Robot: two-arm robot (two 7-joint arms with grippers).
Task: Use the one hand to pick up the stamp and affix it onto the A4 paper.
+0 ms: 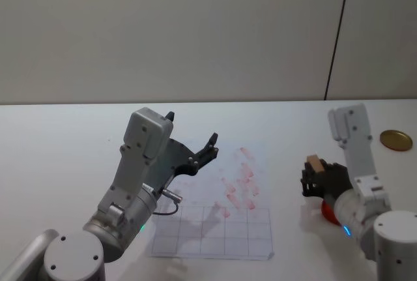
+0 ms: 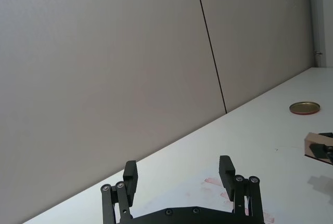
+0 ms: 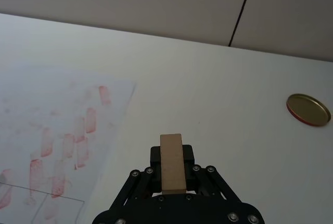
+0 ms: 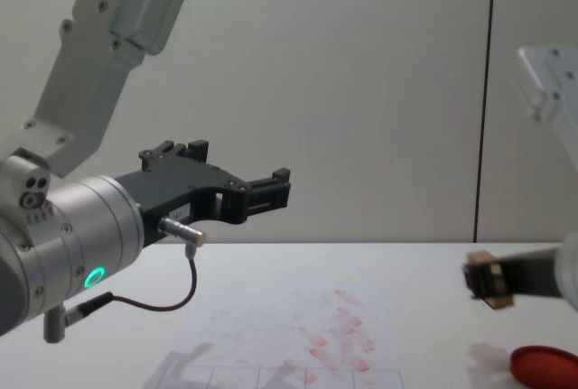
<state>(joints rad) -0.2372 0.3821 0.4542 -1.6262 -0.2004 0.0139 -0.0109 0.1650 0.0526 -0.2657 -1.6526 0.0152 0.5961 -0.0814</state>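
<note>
So the right gripper (image 1: 317, 175), the one on the arm with the blue light, has its fingers clamped on the stamp (image 1: 315, 163), a little tan wooden block, and it's holding it up off the worktop (image 1: 65, 137) near the right edge. In the right wrist view you can see the stamp (image 3: 172, 162) standing pinched between the two black fingers, sticking out past the tips. Right under that gripper there's a red ink pad (image 4: 545, 364) sitting on the worktop, half hidden by the arm in the head view. The A4 paper (image 1: 215, 242) lies flat around the middle of the worktop toward the front edge, with a bunch of pinkish-red stamp marks (image 1: 240, 186) on it and a faint grid along its near edge; the stamp is off to the right of the sheet, not over it. The left gripper (image 1: 192, 149), on the arm with the green light, hangs in the air above the paper's left part with its fingers spread apart and nothing between them. There's also a round gold lid (image 1: 396, 140) over by the right edge, farther back.
</note>
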